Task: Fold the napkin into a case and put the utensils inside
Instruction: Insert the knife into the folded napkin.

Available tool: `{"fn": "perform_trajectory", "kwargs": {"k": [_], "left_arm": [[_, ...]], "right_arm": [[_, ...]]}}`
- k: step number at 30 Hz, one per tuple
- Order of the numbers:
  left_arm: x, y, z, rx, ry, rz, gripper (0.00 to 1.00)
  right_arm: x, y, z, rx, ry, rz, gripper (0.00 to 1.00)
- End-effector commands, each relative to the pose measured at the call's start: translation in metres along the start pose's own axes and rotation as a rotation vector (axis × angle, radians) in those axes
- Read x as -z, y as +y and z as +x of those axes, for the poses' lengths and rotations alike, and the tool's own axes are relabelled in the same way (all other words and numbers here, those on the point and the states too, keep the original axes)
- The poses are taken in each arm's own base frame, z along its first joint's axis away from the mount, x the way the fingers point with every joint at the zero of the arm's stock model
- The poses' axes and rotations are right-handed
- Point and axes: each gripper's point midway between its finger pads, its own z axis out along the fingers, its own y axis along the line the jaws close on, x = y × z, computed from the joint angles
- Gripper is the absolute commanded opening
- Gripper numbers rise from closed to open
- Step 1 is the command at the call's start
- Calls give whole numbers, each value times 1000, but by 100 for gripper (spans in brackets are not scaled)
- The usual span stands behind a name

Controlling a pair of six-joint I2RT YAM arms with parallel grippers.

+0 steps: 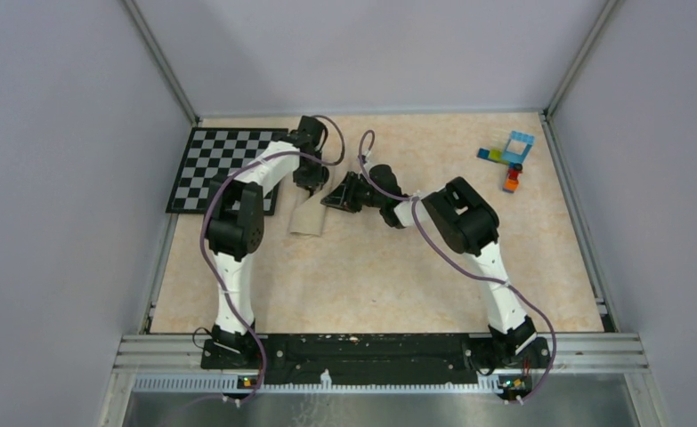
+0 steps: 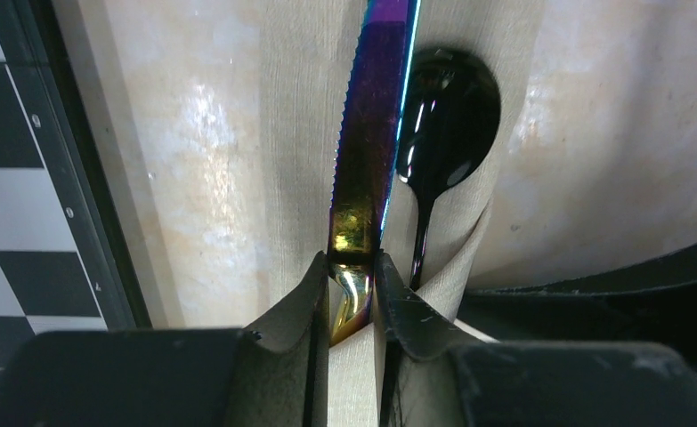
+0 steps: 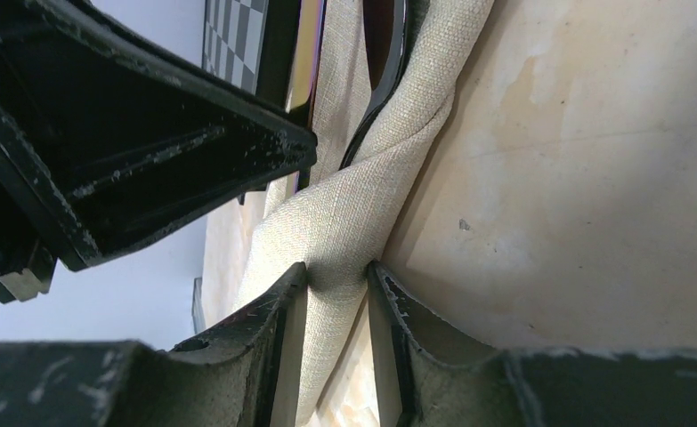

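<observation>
The folded napkin (image 1: pixel 308 220) is lying on the table (image 1: pixel 371 276) just right of the chequered board (image 1: pixel 224 165), with the toy bricks (image 1: pixel 510 160) sitting well apart at the far right. A knife (image 2: pixel 368 133) and a spoon (image 2: pixel 444 107) are resting side by side on the cloth, the spoon to the knife's right in the left wrist view. The left gripper (image 2: pixel 353 271) is clamping the knife, while the right gripper (image 3: pixel 337 277) is pinching a fold of the napkin beside it.
</observation>
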Motion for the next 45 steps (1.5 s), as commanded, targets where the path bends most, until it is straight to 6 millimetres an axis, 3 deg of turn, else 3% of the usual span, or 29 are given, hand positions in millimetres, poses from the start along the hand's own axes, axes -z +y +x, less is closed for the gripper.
{"fn": "perform_trajectory", "kwargs": {"k": [1, 11, 19, 23, 30, 38, 42, 45], "left_arm": [[31, 1, 0, 29, -22, 4, 0], [30, 6, 17, 26, 25, -15, 0], [35, 7, 17, 35, 28, -17, 0], [33, 6, 20, 39, 50, -16, 7], [35, 8, 22, 30, 56, -23, 8], [42, 12, 19, 33, 49, -37, 32], [55, 11, 8, 38, 12, -32, 41], [69, 13, -3, 38, -28, -26, 46]], "right_arm": [[-5, -3, -10, 18, -27, -4, 31], [-5, -2, -9, 21, -26, -3, 31], [-6, -2, -8, 29, -20, 1, 30], [-7, -1, -7, 32, -17, 1, 30], [-7, -2, -7, 30, -13, 2, 31], [-7, -2, -7, 32, -12, 0, 30], [-6, 0, -8, 46, -12, -4, 31], [-3, 6, -10, 71, -15, -6, 38]]}}
